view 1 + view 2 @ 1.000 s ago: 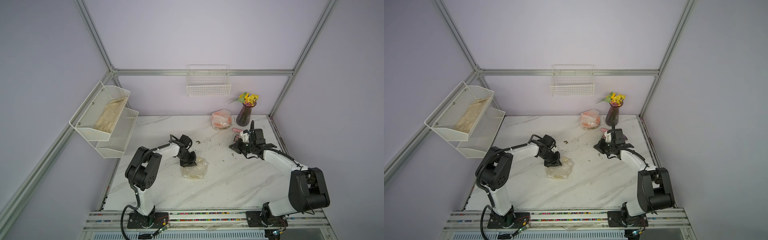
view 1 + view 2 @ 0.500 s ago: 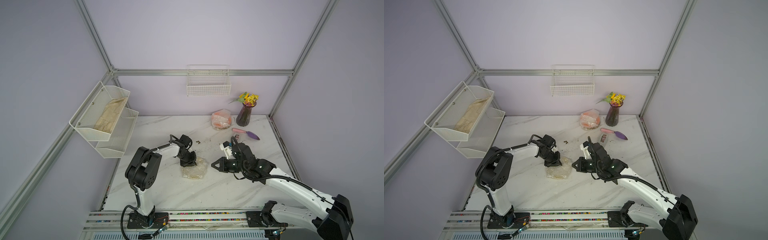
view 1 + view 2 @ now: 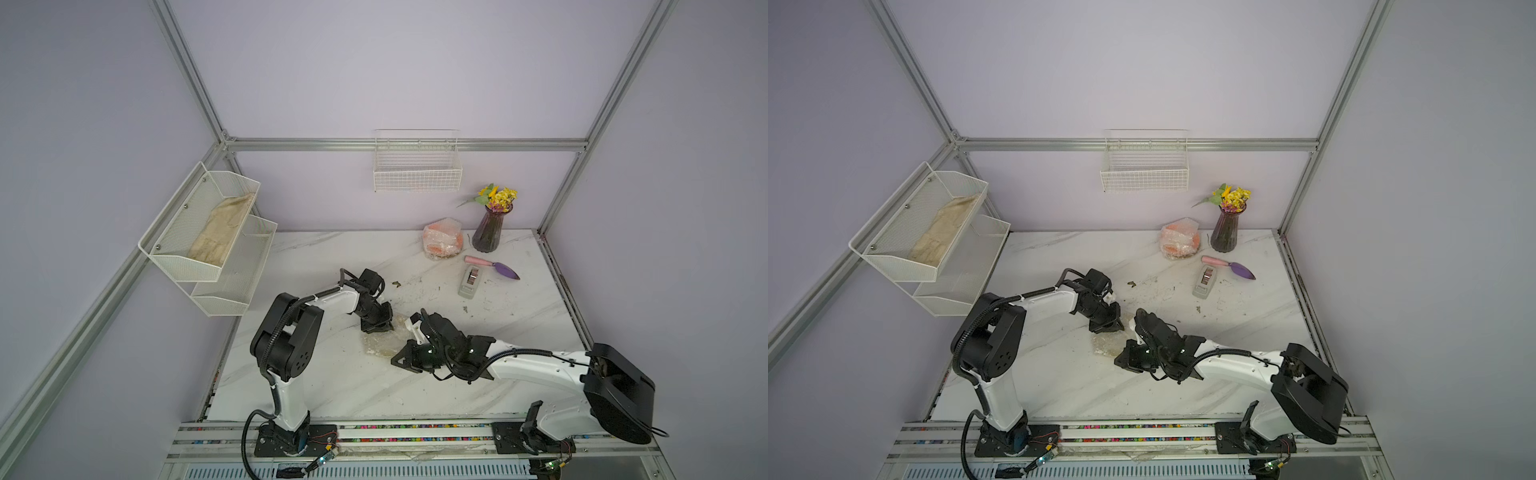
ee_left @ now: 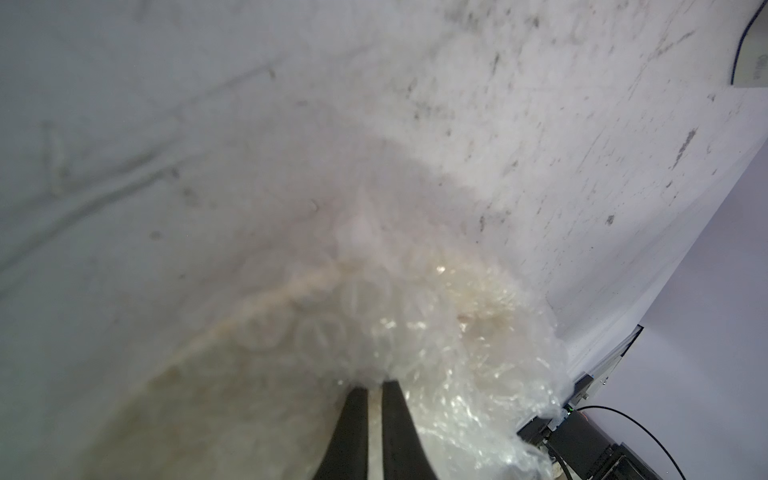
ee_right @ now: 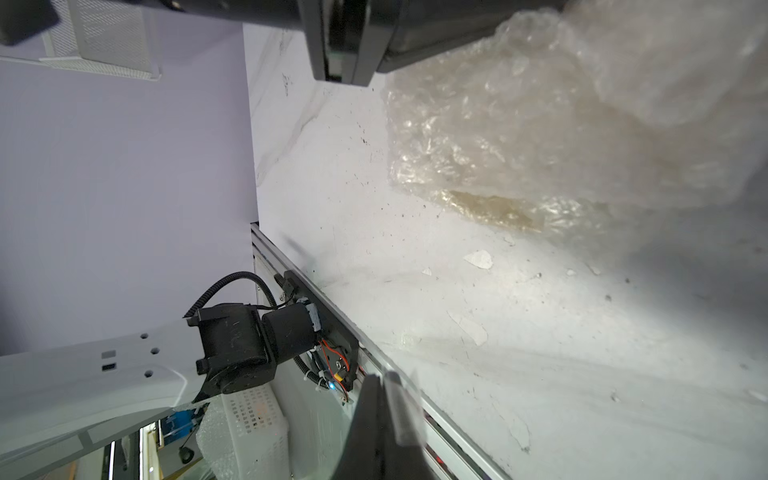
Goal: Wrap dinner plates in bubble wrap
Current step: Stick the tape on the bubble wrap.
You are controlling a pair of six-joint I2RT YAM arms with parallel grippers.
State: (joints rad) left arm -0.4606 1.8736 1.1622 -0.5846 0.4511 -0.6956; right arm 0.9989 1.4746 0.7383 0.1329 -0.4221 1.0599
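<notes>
Left gripper point(image 4: 375, 384) is clamped on a fold of the bubble wrap point(image 3: 379, 345) covering the pale plate point(image 4: 199, 365) — both lie well in front of the vase point(image 3: 489, 230). Right gripper point(image 5: 380, 378) is closed on a small piece of clear tape, just beside the wrap; the wrapped orange plate point(image 3: 442, 241) sits next to the vase.

No word, label or number is legible anywhere. A grey object point(image 4: 753, 68) at the edge of the left wrist view bears a small dark printed mark, but it is too blurred to read.
</notes>
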